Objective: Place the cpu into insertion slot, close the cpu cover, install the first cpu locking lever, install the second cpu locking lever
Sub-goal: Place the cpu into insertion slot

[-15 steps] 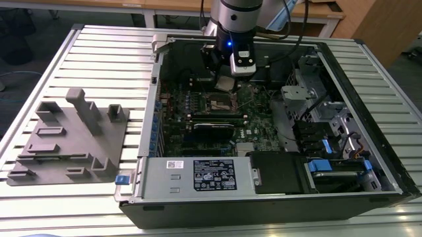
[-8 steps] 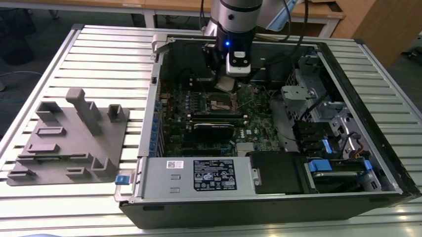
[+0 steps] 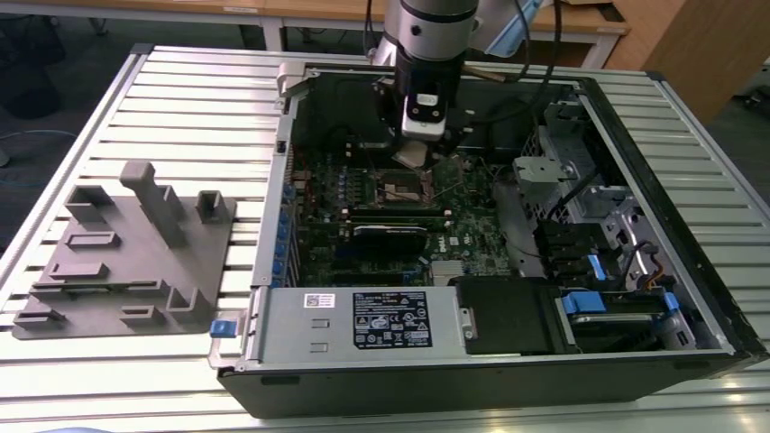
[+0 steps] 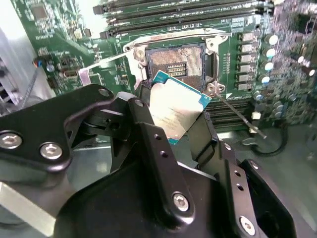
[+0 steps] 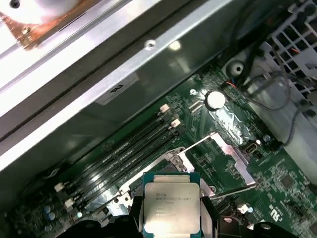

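Silver slatted surface bears an open computer case, its white-labelled power supply at six o'clock. Black claw clamps the cpu by its edges, at twelve o'clock of the uncovered insertion slot in the exterior view.

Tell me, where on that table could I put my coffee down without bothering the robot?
The slatted table is bare at the exterior view's left, behind and in front of the grey fixture block. Inside the computer case it is crowded: the gripper holds the cpu close to the insertion slot.
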`<state>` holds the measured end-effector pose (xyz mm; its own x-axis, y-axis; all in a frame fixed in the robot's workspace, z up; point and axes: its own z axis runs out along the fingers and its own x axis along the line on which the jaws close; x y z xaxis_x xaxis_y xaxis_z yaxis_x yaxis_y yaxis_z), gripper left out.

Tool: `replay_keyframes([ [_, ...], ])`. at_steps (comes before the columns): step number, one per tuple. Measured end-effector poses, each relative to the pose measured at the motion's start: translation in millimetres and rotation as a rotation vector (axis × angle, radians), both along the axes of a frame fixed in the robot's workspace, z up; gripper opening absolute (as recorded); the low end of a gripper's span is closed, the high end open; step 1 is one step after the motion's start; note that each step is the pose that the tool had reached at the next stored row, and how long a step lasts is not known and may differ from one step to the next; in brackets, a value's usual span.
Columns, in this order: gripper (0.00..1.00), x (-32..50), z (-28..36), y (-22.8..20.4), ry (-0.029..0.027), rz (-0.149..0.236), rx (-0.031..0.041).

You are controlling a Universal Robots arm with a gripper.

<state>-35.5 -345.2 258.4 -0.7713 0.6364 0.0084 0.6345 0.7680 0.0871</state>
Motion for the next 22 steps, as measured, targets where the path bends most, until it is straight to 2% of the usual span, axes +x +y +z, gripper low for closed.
replay_keyframes([
  [2,0.54,0.0,-0.1,-0.1,0.0000,-0.034,0.0000],
  [6,0.54,0.0,-0.2,0.0,0.0000,-0.037,0.0001],
  [8,0.54,0.0,-0.3,0.0,0.0000,-0.056,-0.0001],
  [22,0.54,0.0,-2.8,0.0,0.0000,-0.308,-0.0001],
])
